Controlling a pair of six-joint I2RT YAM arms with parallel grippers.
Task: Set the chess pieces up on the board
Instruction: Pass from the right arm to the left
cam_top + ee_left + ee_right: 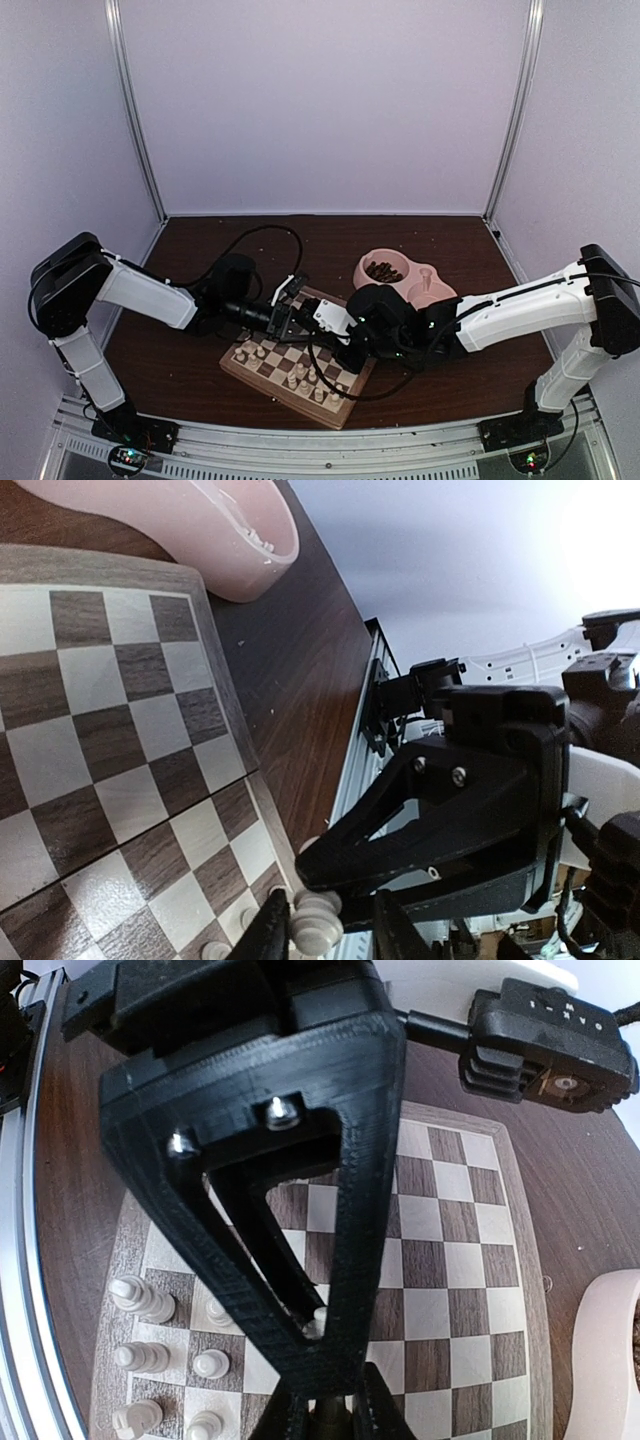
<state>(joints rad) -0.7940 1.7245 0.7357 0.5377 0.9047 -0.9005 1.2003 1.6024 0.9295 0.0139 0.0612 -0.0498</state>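
Over the board (345,405) the two arms meet tip to tip. My right gripper (327,1415) is shut on a small chess piece, in shadow between its fingers. In the left wrist view that pale cream piece (318,925) sticks out below the right gripper's black tips (310,875) and sits between the fingers of my left gripper (332,932). It rests against one left finger, with a gap to the other. Several cream pieces (300,378) stand in rows on the board's near side (140,1300).
A pink two-compartment bowl (400,275) sits behind the board on the right, with dark brown pieces (383,270) in one half. The board's far squares (100,730) carry no pieces. A metal rail runs along the table's near edge (330,440).
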